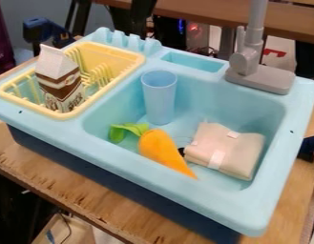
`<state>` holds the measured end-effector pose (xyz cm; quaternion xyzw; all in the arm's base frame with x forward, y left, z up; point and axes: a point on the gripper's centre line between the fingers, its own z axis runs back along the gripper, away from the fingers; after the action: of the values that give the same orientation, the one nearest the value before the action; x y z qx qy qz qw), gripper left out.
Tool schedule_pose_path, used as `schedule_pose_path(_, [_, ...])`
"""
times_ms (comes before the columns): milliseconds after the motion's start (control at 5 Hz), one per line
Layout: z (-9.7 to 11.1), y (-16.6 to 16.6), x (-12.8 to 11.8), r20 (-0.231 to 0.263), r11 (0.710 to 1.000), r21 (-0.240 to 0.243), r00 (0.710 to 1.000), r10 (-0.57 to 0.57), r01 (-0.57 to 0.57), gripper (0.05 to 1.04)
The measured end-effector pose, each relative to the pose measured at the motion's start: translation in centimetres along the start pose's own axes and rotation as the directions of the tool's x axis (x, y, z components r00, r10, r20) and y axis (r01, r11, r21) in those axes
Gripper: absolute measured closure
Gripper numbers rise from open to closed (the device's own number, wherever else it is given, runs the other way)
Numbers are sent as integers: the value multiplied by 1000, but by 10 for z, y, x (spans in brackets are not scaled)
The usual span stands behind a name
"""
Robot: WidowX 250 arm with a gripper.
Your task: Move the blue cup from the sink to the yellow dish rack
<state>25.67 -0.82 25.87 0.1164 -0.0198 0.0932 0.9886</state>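
You see all the toys at rest, so this looks like a moment with no toy lifted. You can't tell if the end effector is spread, pressed together or pinching something. The orange toy carrot lies in the big blue sink, near the middle of the frame. Its green leaves are on the left, and its tip points to the lower right. The folded cloth is just beside it, on the right, so a grab at the carrot would need care not to catch the cloth too. The cup stands up behind the carrot, and a grab there should be gentle so it doesn't tip.

The carrot looks smooth and fat at one end, then gets thin. The leaves are curvy and look a bit floppy. The cloth is pale tan and looks soft and thick, with little white patches. The cup is light blue, round and tall, and looks like hard plastic. At the upper left, the brown and white milk carton stands in the yellow rack. It has flat sides and a pointy top. The gray tap is at the upper right, and the wooden table looks rough at its edge.
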Motion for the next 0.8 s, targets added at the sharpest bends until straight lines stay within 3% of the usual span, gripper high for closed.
schedule_pose_path(200, [-7, -3, 1, -26, 1000, 5, 1000, -11, 11, 80])
schedule_pose_path(600, [-41, -34, 51, -12, 983, -146, 993, -118, 115, 80])
schedule_pose_path(800, [-54, -46, 59, -6, 965, -196, 984, -177, 172, 80])
